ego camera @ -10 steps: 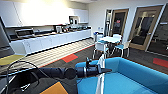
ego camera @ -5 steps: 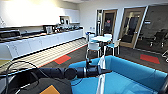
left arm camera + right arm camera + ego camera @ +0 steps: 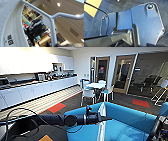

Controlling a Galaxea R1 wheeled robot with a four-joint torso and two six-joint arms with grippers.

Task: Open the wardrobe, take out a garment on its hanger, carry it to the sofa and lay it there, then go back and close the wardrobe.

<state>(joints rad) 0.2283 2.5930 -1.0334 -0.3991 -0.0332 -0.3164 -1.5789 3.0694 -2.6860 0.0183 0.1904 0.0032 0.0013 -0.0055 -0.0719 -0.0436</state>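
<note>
Sofa (image 3: 130, 119) bright blue; garment (image 3: 11, 25) white; hanger (image 3: 52, 22) white; floor patches (image 3: 56, 107) red.

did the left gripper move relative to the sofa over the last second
Cannot tell: the left gripper stays over the sofa back, while the room behind slid left, so the camera turned.

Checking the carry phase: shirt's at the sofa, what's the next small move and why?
Probably ease the left end effector forward and down over the sofa. In the head view the left arm already reaches across the blue seat with the white garment hanging from it, and the left wrist view shows the hanger close above the cloth. The garment looks not yet laid flat.
</note>
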